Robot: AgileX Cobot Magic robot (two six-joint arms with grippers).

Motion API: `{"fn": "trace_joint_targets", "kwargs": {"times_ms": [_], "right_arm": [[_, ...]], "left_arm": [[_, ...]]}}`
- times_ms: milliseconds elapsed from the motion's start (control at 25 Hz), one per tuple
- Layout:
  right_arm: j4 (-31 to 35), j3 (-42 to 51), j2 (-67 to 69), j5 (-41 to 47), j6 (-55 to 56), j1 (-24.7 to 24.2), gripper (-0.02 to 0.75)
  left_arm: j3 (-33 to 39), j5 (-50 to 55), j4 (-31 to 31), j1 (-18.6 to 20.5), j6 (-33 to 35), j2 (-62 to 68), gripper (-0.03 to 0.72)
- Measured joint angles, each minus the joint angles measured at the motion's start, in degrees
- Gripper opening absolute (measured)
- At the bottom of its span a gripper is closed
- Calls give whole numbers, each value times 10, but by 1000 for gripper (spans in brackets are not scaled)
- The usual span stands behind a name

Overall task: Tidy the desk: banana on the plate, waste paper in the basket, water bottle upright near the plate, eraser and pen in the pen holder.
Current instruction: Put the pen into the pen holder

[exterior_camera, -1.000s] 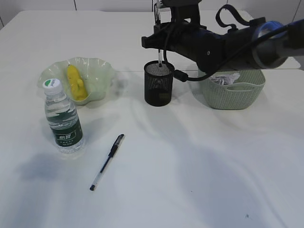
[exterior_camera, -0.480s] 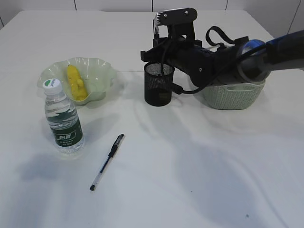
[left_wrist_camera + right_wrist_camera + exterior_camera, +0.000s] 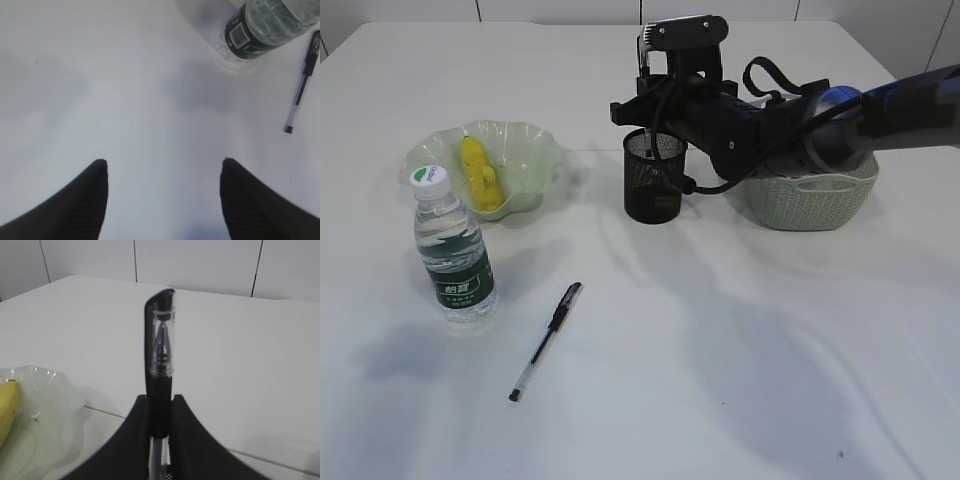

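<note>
Over the black mesh pen cup (image 3: 654,190), the right hand (image 3: 159,412) pinches a black capped pen (image 3: 160,365) standing straight up, cap on top. Lots of bare white bench (image 3: 740,350) lies in front. Another black pen (image 3: 546,340) lies slanted there. The left hand (image 3: 162,172) hangs open.

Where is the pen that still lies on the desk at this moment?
In the exterior view the loose pen lies flat on the desk, left of centre, just right of the upright water bottle and nearer the camera than the pen holder.
</note>
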Motion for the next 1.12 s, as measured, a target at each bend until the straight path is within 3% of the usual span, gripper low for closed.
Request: {"fn": "trace_joint_targets", "kwargs": {"times_ms": [600,920,1120], "right_arm": [[0,-1,20,7,2,0,57],[0,-1,21,9,2,0,183],[0,-1,21,9,2,0,209]], "left_arm": [[0,0,0,0,0,0,492],[0,0,0,0,0,0,491],[0,0,0,0,0,0,491]]}}
